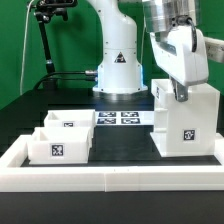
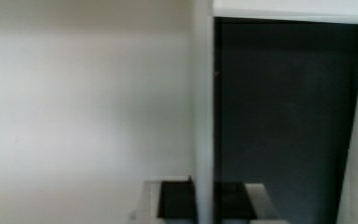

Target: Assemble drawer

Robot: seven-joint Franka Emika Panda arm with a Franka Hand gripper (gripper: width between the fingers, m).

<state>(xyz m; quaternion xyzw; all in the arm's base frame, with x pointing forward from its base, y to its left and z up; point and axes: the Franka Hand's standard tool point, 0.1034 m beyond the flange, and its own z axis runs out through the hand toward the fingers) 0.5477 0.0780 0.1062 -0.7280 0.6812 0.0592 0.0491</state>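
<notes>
The tall white drawer housing stands at the exterior view's right, near the front border wall, with a square tag on its front face. My gripper comes down on its top edge. In the wrist view a thin housing wall runs between my fingers, with the dark pads pressed on both sides of it and the black tabletop beside it. Two small white trays sit one behind the other at the exterior view's left, each tagged.
The marker board lies flat between the trays and the housing, in front of the robot base. A low white border wall runs along the front and sides. A black stand is at the back left.
</notes>
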